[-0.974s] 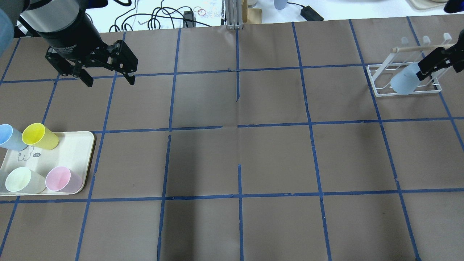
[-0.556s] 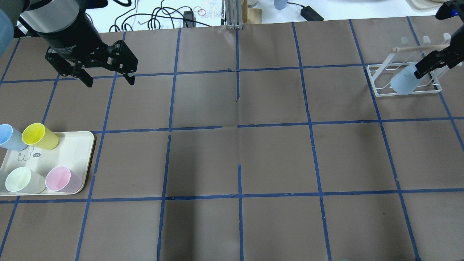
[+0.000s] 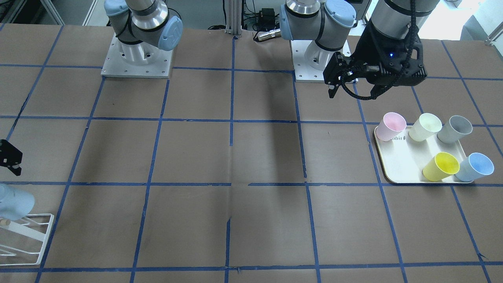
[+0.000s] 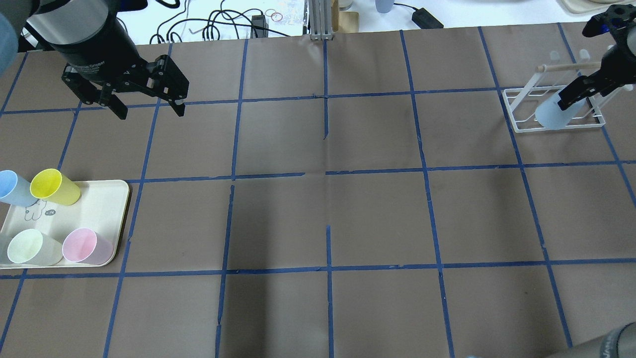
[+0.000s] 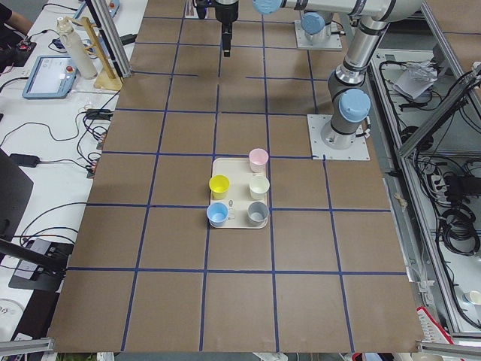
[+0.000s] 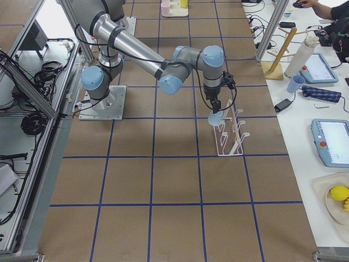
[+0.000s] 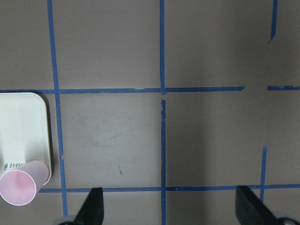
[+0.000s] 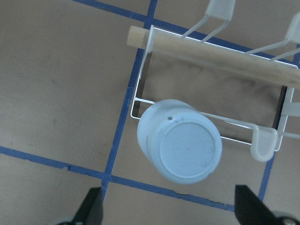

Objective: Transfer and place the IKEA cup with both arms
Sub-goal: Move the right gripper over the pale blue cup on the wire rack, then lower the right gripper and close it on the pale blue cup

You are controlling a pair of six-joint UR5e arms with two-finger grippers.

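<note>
Work surface: a table [image 4: 377,219] covered in brown paper and marked off in squares by blue tape; benches with cables are seen beyond its edges.
Right gripper [image 8: 169,208]: its fingers are spread wide and nothing is held.
Left gripper [image 4: 150,107]: its fingers are also spread and empty, and it is hung above bare table.
IKEA cup [image 8: 180,140]: it is set upside down and tilted on a peg of the white wire rack [image 8: 263,143], with its closed base turned up.
Cup relative to right gripper: it is found just below, between the lines of the two open fingers, and neither finger is touched.
Cup relative to left gripper: it is well apart, at the opposite end of the table.
Beside left gripper: a cream tray [image 4: 99,209] is placed near, and a pink cup [image 3: 391,125] and a second blue cup [image 3: 476,167] are carried on it among others.
Handling (judged): the cup is taken to be light, thin-walled plastic, fairly stiff but likely to flex under a hard squeeze. Its smooth taper may let it slide toward the narrow base.
Grasp point (judged): the side wall at mid-height is to be pinched across its width with moderate force.
Task state (judged): the cup is still to be grasped, and the open right gripper is being lowered to it.
</note>
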